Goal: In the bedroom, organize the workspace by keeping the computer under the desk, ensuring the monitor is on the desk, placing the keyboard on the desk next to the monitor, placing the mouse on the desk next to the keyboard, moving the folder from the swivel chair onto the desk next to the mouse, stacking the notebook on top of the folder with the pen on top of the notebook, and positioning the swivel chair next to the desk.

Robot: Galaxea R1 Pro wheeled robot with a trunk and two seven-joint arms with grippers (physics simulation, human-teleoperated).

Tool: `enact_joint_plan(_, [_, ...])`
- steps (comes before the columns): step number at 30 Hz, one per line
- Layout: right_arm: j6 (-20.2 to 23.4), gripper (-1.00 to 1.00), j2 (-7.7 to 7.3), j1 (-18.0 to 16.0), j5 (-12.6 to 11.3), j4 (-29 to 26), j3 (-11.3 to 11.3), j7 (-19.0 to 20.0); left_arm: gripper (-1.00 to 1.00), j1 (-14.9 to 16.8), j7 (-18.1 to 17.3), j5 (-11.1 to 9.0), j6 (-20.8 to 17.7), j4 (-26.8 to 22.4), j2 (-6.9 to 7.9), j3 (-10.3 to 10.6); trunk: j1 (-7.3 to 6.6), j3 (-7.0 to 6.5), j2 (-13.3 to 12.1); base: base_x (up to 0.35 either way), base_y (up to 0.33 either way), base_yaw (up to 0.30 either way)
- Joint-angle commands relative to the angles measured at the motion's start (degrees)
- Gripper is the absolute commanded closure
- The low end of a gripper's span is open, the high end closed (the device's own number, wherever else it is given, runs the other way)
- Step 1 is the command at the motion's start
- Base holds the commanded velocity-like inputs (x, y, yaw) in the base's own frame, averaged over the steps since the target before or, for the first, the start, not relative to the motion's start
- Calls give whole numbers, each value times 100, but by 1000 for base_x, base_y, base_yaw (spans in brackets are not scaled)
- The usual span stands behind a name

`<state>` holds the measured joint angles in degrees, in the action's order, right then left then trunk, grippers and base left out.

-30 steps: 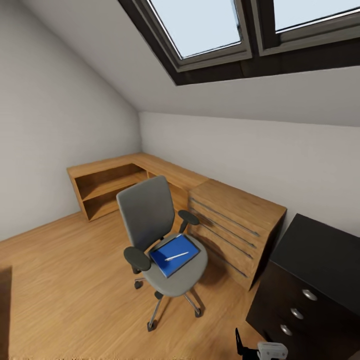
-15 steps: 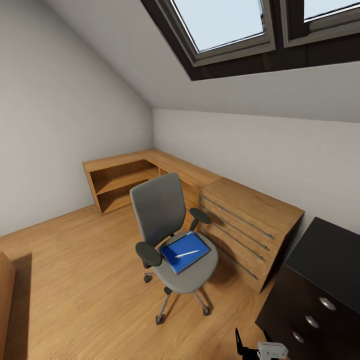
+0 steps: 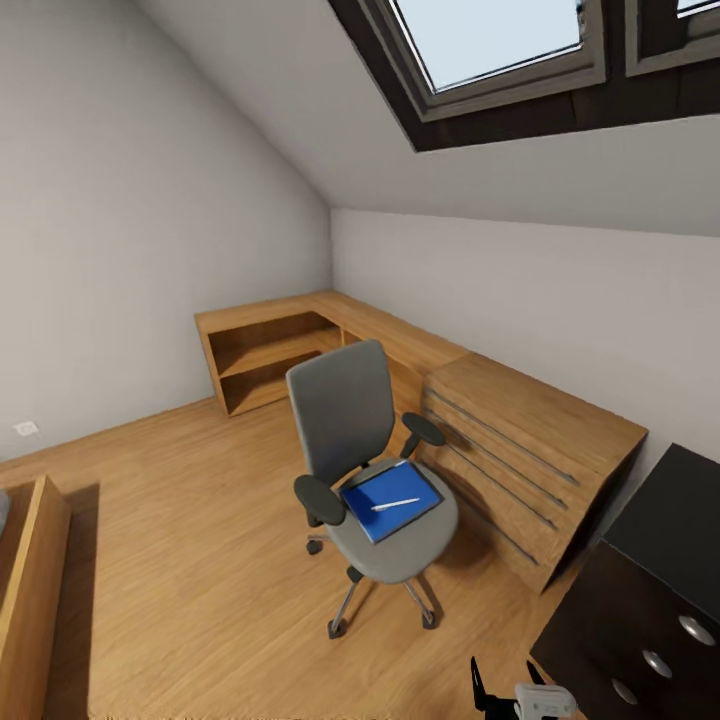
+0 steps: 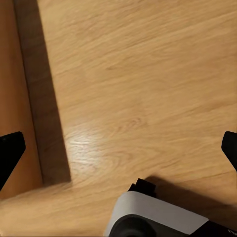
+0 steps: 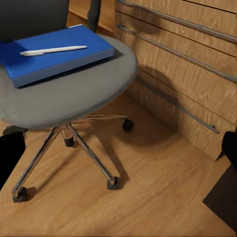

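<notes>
The swivel chair [image 3: 372,470] stands on the wooden floor [image 3: 180,560] just beside the L-shaped desk [image 3: 480,400], its backrest toward the corner shelving. On its seat lies a flat blue item [image 3: 392,500], either the folder or the notebook, I cannot tell which, with its long axis running diagonally across the seat. The white pen [image 3: 395,504] rests on top, lying roughly along that axis. In both wrist views the fingers [image 5: 10,153] show at opposite edges of frame, spread wide apart, holding and touching nothing.
</notes>
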<state>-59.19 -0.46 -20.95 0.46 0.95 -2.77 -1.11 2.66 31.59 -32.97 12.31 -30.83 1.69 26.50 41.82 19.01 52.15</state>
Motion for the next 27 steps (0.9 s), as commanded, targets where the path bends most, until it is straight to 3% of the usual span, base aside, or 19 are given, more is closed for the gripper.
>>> enact_joint_plan(1, [86,-100,-4,-6,15,10,-15,3,-100,7,32,-59,39,-2,7,51,0,12,5,88,144,131])
enact_joint_plan(6, [387,-100,-19,-5,13,8,-7,10,-100,7,32,-57,40,-2,6,56,0,23,5,164,202,57])
enact_joint_plan(27, [416,-100,-33,-5,13,-6,-7,9,-100,7,32,-61,40,-2,7,57,0,24,5,29,29,2])
